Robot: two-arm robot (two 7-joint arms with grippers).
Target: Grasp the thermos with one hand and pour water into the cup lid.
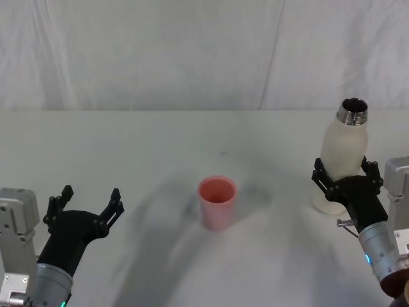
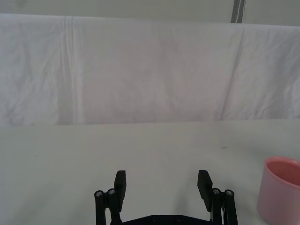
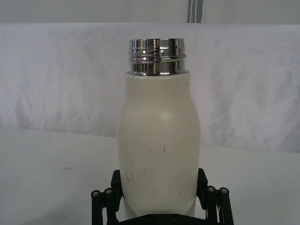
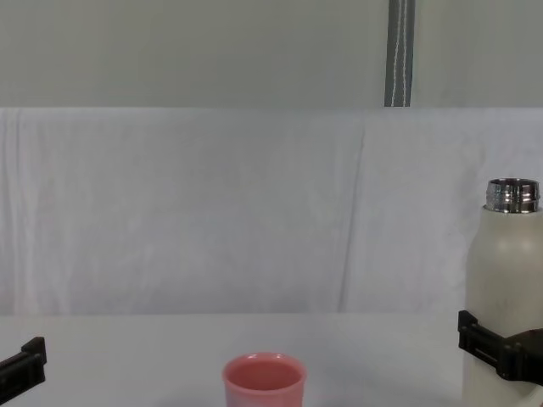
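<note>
Item 1, thermos point(image 1: 340, 160): cream-white bottle with bare steel neck, uncapped, standing upright on the desk point(image 1: 153, 147) at the robot's right. Long axis vertical; mouth facing up. Base judged to be resting on the desk surface, with no lift evident.

Item 2, cup lid point(image 1: 217, 202): small pink cup, upright, open side up, placed near the middle of the desk, well apart from the thermos and to its left. Its inside appears dry, though this cannot be confirmed.

Item 3, right end effector point(image 1: 343, 181): positioned around the lower body of the thermos, one finger on each side. In the right wrist view the fingers point(image 3: 115, 183) are seen flanking the bottle wall closely; whether they are pressed firmly against it or only just beside it cannot be told, so a finished grasp is not confirmed.

Item 4, left end effector point(image 1: 88, 203): held low over the desk at the robot's left, fingers spread wide, nothing held. The cup lid lies to its right, apart from it.

Key relation: the cup lid lies to the left of the gripped thermos, across open desk. The right arm is already at the thermos. A pour is judged to require the bottle to be lifted, carried leftward until its neck is above the cup, and its long axis tipped toward the cup.

Stage: grasp in hand; pouring not yet begun.
</note>
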